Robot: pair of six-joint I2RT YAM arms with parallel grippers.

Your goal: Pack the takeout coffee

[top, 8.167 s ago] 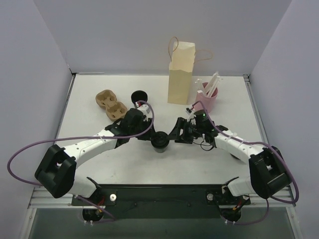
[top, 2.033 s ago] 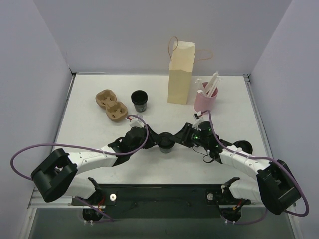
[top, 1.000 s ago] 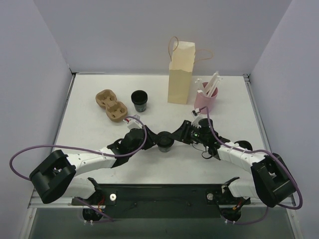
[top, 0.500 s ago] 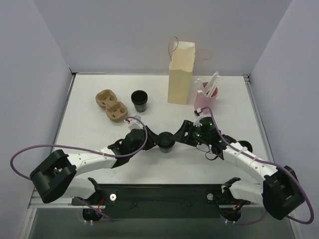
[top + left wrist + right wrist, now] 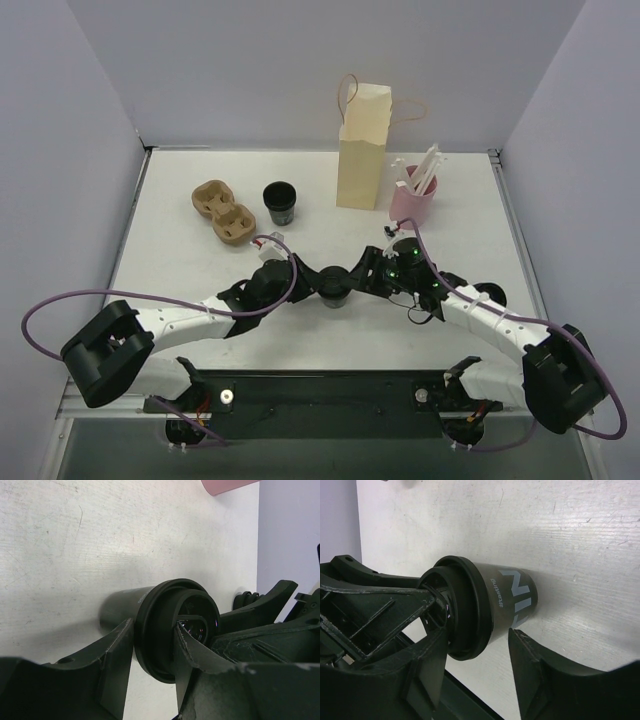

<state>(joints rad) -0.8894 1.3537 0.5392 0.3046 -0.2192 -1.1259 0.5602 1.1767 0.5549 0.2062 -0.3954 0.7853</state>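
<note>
Arms from both sides meet low over the middle of the surface (image 5: 170, 255), much as they did a second ago. Only the elbow end of the right arm (image 5: 490, 320) has swung a little outward since then. Eight seconds back the left arm (image 5: 190, 310) overlapped the spare cup (image 5: 280, 203), which now stands clear beside the carrier (image 5: 223, 211).

Left hand (image 5: 150, 652) is clenched on the cup (image 5: 335, 285), one finger on each side of the rim of the lid (image 5: 170, 625). Right hand (image 5: 477, 625) is closing. The cup lies between its fingers (image 5: 532, 680): one reaches across the lid's top, and the other stands apart from the wall, with bare surface showing in the gap. The cup stands upright directly between the two hands, where it was two seconds ago.

On its dark wall are large pale letters, an N clear among them. A small white word runs beside them, too blurred to read.
</note>
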